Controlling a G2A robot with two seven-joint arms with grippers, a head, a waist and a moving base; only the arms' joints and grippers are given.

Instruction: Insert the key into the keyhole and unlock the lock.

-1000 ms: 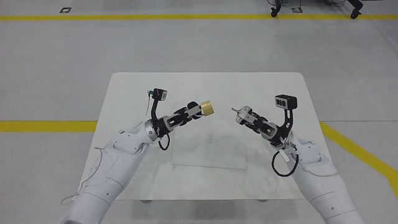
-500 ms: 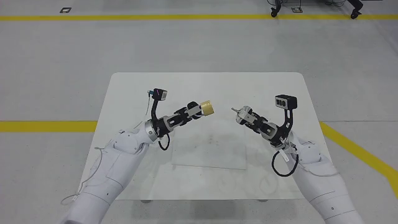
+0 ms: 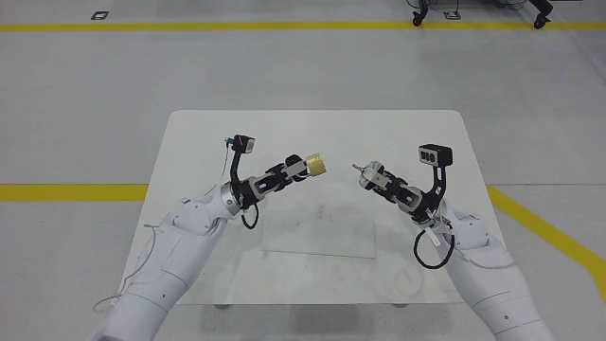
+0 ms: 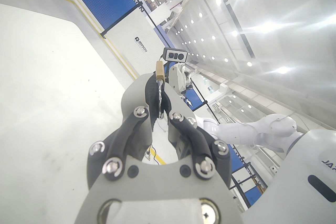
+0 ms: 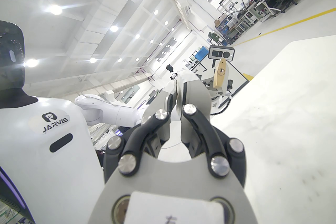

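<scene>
Left end effector pinches lock, right end effector key (apart), above table.

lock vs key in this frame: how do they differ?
The lock is a chunky brass block; the key is a thin grey sliver. The lock is in the left end effector, the key in the right end effector. Both are held above the table, apart, facing each other.
</scene>
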